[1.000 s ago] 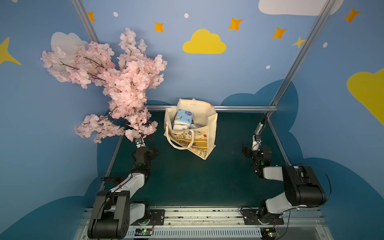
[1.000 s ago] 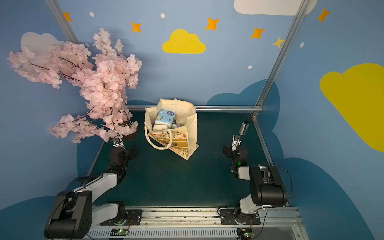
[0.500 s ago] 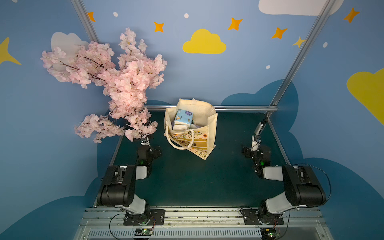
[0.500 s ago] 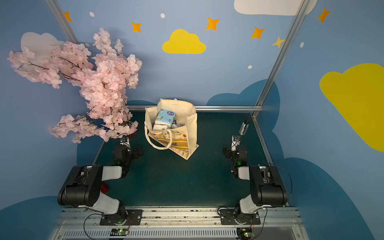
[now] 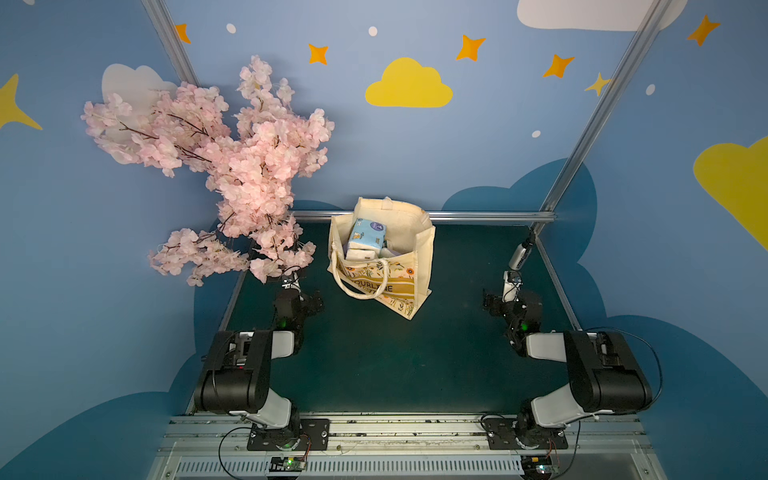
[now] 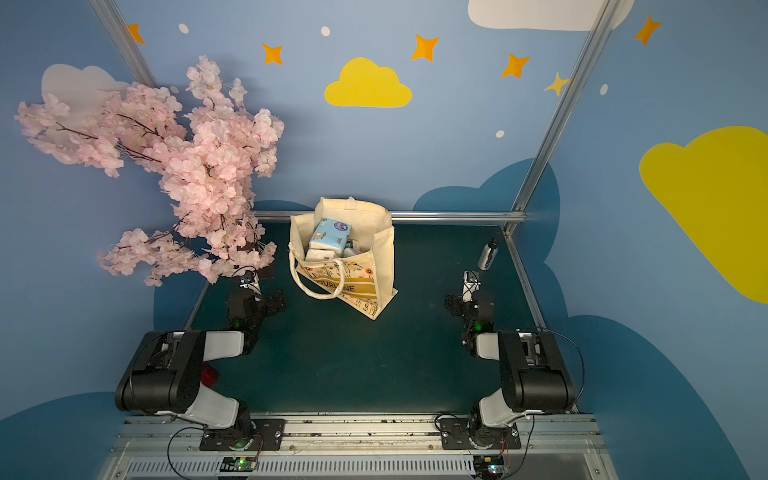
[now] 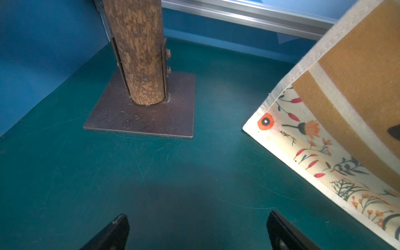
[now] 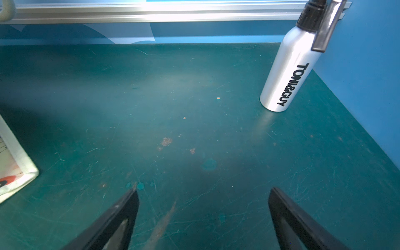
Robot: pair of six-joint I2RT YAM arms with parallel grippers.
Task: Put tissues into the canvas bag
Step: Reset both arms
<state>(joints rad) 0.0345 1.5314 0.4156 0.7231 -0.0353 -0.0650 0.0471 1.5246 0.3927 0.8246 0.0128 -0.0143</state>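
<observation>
You see the canvas bag standing open on the green mat, a little above the middle of the frame in both top views. The tissues are inside it. A light blue pack lies on top, with white packs under it.

Your left gripper sits at the left side of the mat, under the pink flower tree. Its two fingers are spread wide apart and hold nothing. Its wrist camera shows the brown tree trunk on a dark flat plate, with a corner of the bag close by.

Your right gripper sits at the right side of the mat, well apart from the bag. Its fingers are spread wide too, with only bare mat between them. A silver spray bottle stands upright near the mat's upper right corner.
</observation>
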